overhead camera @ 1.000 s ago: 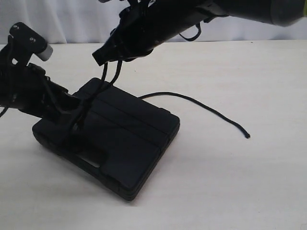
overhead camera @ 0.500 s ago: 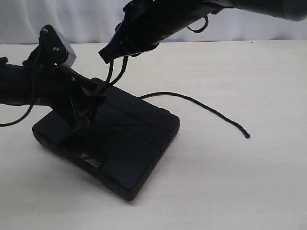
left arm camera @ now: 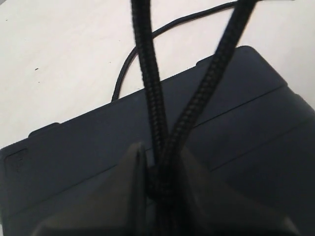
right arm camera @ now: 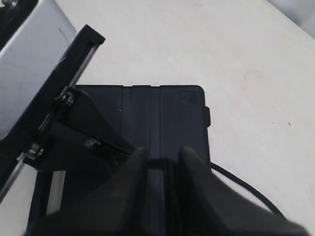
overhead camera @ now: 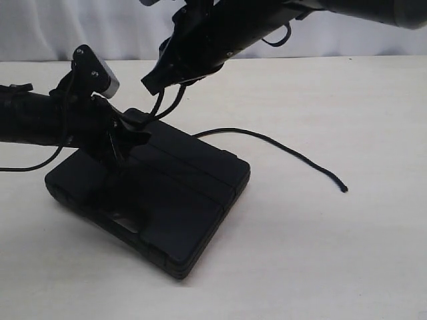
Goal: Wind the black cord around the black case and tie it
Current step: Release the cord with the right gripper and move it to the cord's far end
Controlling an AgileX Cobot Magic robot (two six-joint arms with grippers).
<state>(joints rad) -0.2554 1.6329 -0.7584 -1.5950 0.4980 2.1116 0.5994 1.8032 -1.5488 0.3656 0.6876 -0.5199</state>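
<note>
The black case [overhead camera: 167,200] lies flat on the table. Over its far left part my left gripper [overhead camera: 131,135] is shut on the black cord [overhead camera: 168,105], whose two strands rise from there to my right gripper [overhead camera: 155,85], which is opening around them above. In the left wrist view the two braided strands of cord [left arm camera: 150,88] come up from between the gripper's [left arm camera: 160,169] fingers, above the case [left arm camera: 246,123]. In the right wrist view the cord [right arm camera: 167,169] sits between the gripper's [right arm camera: 164,164] fingers, above the case [right arm camera: 167,110]. A free tail of cord [overhead camera: 280,145] trails right to a frayed end.
The tail's end [overhead camera: 343,189] rests on the pale table [overhead camera: 320,253] to the right of the case. The left arm's silver wrist block [right arm camera: 29,69] stands close beside the right gripper. A white curtain [overhead camera: 80,27] hangs behind the table.
My left gripper has swung right along the case toward the right gripper, its wrist turning upward. The right gripper shifted slightly right, and the strands between the two are shorter.
</note>
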